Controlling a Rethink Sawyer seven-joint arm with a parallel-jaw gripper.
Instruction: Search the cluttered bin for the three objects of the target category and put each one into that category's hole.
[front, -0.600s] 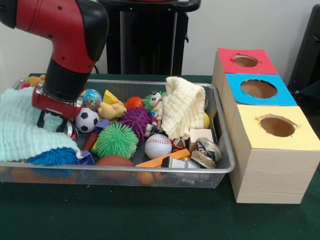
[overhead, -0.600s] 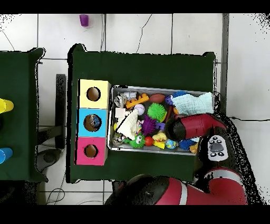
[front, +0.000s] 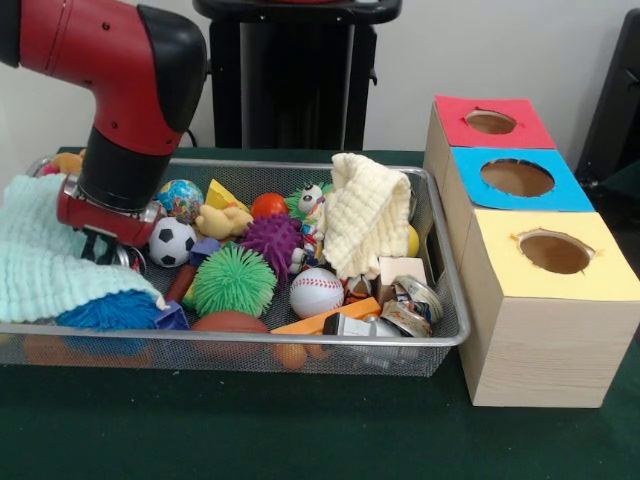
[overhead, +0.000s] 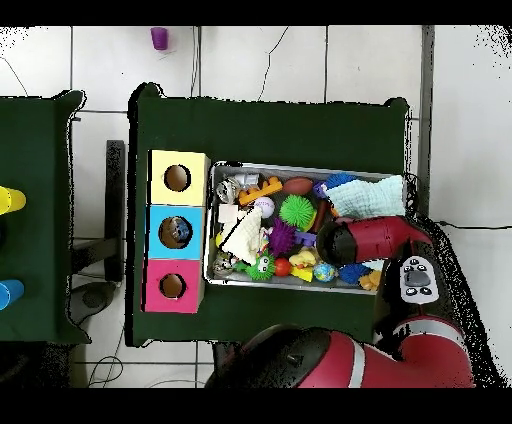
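The bin (front: 448, 335) is a silver wire-mesh basket full of clutter; it also shows in the overhead view (overhead: 212, 225). In it lie a soccer ball (front: 172, 242), a green spiky ball (front: 234, 281), a purple spiky ball (front: 272, 238), a baseball (front: 316, 292), a globe ball (front: 181, 200), a red ball (front: 268, 205) and crushed cans (front: 412, 305). My gripper (front: 100, 246) is low in the bin's left end, beside the soccer ball and partly behind a mint cloth (front: 40, 255). In the overhead view the wrist (overhead: 342, 243) covers the gripper.
Three wooden boxes stand to the right of the bin, each with a round hole in its top: red top (front: 490, 122), blue top (front: 518, 178), yellow top (front: 555, 252). A yellow cloth (front: 366, 213) drapes over toys in the bin's right part. A blue spiky ball (front: 110, 312) lies under the mint cloth.
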